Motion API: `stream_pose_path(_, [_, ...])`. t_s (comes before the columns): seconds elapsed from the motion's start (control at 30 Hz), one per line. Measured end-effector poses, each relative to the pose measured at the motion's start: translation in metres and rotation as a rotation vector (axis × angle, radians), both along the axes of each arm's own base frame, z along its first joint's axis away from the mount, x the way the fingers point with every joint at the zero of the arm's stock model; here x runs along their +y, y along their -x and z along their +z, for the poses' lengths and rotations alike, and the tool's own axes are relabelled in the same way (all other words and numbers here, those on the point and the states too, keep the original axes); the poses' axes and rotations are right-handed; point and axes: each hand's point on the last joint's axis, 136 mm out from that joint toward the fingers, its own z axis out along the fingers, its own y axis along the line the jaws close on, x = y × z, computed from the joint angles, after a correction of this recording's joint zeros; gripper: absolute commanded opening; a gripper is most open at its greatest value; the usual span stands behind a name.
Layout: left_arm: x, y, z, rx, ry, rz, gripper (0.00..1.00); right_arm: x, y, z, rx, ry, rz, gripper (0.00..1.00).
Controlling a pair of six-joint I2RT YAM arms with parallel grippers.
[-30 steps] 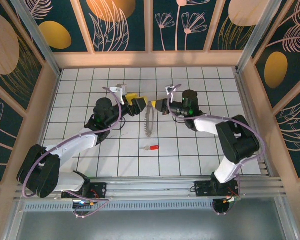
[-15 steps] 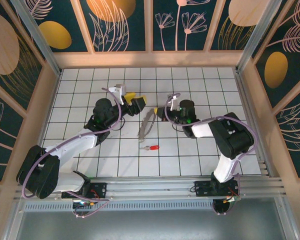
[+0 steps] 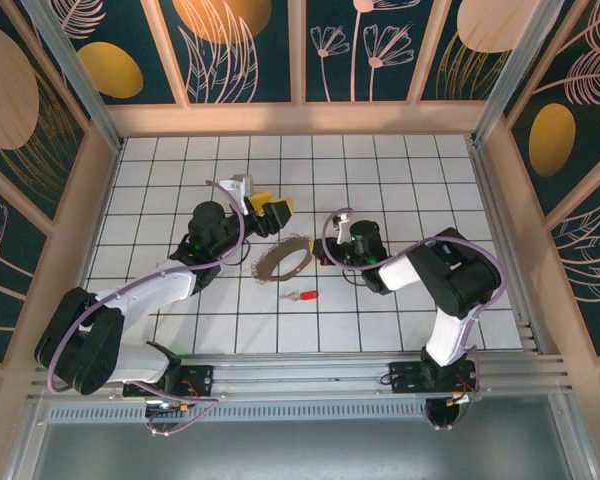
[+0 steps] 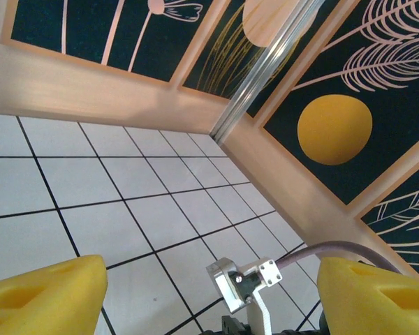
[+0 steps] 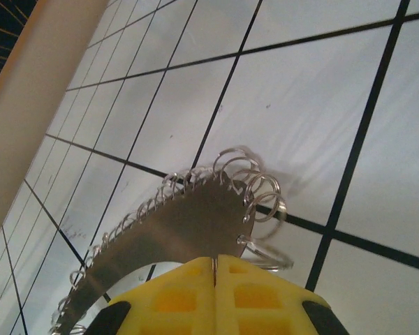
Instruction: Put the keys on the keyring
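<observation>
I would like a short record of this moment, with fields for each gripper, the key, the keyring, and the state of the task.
left gripper: open, holds nothing, beyond the keyring
right gripper: shut on the edge of the keyring
keyring: loop lying low at the table, between the two grippers
key: red head, lies alone on the table, apart from the keyring, on its near side
task state: key not yet on the keyring

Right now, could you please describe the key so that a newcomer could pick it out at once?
Start at the white tiled table, near its middle. Just below the big brownish ring in the overhead view lies the key. It is small, with a red head and short silver blade, apart from the ring.
</observation>
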Motion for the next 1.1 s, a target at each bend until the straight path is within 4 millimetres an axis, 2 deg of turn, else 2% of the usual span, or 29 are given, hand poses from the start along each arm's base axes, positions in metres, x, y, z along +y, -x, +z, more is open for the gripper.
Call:
stream_pose_path(0.2, [-0.001, 0.001, -0.002, 0.0, 0.001, -0.007, 0.79, 0.006, 0.009, -0.006, 0.021, 0.014, 0.022, 0.0])
stream_pose_path(0.47, [-0.001, 0.001, -0.001, -0.005, 0.004, -0.008, 0.79, 0.003, 0.015, -0.019, 0.062, 0.042, 0.025, 0.09])
stream_pose_path(0.7, [-0.001, 0.001, 0.001, -0.009, 0.01, -0.008, 0.79, 0.003, 0.019, -0.023, 0.074, 0.048, 0.033, 0.24])
stream_pose_path(1.1, [-0.001, 0.002, 0.002, -0.015, 0.018, -0.008, 0.79, 0.002, 0.021, -0.024, 0.075, 0.051, 0.032, 0.2])
